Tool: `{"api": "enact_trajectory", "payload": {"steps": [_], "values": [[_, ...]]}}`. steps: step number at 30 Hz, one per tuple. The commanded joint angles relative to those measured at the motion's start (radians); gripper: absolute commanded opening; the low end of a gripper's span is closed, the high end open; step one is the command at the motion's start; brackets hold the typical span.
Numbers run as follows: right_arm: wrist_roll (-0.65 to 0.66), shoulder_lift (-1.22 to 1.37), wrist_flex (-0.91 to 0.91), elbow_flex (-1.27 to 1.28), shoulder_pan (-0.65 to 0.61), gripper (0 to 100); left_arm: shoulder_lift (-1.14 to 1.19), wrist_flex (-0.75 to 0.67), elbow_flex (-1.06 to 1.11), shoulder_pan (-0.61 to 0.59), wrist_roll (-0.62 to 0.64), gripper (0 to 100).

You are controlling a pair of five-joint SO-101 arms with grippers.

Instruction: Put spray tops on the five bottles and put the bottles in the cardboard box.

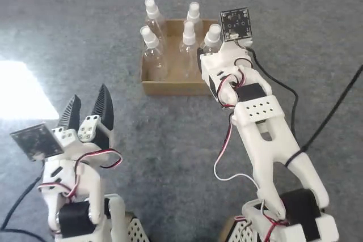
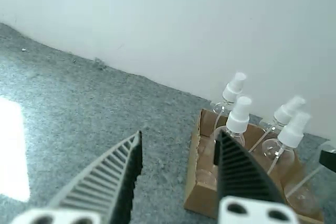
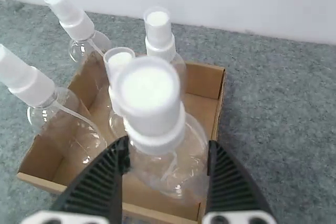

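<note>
Where the high view gives the wrist camera (image 1: pixel 235 24) over the cardboard box (image 1: pixel 170 88), the right wrist view shows the right end effector (image 3: pixel 168 145) pinching a clear bottle (image 3: pixel 157 169) with a white spray top over the box. Four more capped bottles (image 3: pixel 157 32) stand just beyond. The left end effector (image 1: pixel 89 92) is spread above the grey surface (image 1: pixel 170 140), with the box well ahead of it.

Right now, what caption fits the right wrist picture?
Right gripper around a spray-topped bottle over the cardboard box.
</note>
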Motion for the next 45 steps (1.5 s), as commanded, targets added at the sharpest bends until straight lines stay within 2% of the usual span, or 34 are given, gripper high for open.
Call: {"api": "enact_trajectory", "payload": {"steps": [1, 24, 45], "values": [[0.011, 0.015, -0.027, -0.071, 0.008, 0.7, -0.02, -0.002, -0.053, -0.006, 0.017, 21], [0.009, 0.117, -0.183, 0.025, 0.015, 0.9, -0.02, -0.002, -0.053, -0.003, 0.015, 20], [0.011, 0.182, -0.186, 0.029, 0.013, 0.9, -0.02, -0.002, -0.053, -0.002, 0.015, 20]]}}
